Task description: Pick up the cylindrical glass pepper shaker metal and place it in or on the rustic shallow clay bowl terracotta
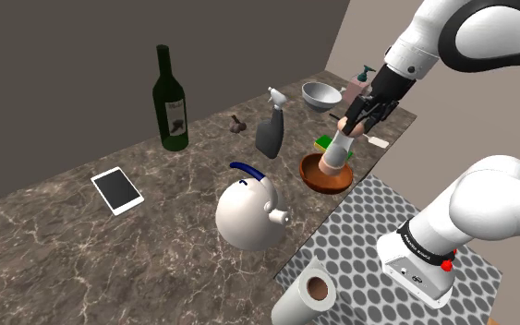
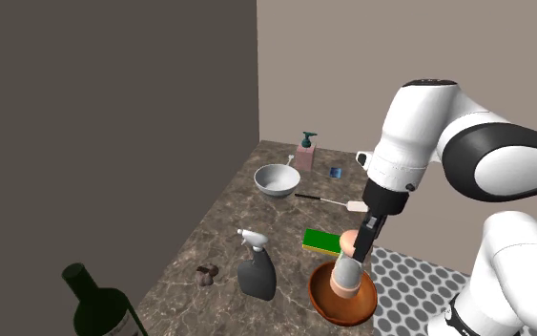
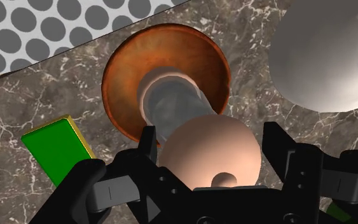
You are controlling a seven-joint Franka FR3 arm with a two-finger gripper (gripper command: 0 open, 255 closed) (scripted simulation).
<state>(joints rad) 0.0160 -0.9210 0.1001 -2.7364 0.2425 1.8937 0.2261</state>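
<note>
On the marble surface (image 1: 82, 249), near its edge by the stand, the black gripper (image 1: 348, 127) hangs over 1 brown bowl (image 1: 315, 183), clamped on the cap of the pepper shaker (image 1: 336, 159), whose base is inside it. Probably light, slick, fragile; hold the cap.

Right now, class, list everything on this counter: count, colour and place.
clay bowl: one, reddish brown, near stand
pepper shaker: one, pink-topped, in clay bowl
sponge: one, green, beside clay bowl
spray bottle: one, grey, by clay bowl
kettle: one, white, middle of counter
wine bottle: one, dark green, by wall
tablet: one, white, near kettle
pale bowl: one, grey, far end
soap dispenser: one, pink, far corner
paper roll: one, white, on stand
arm: one, white
gripper: one, black, at pepper shaker's top
</note>
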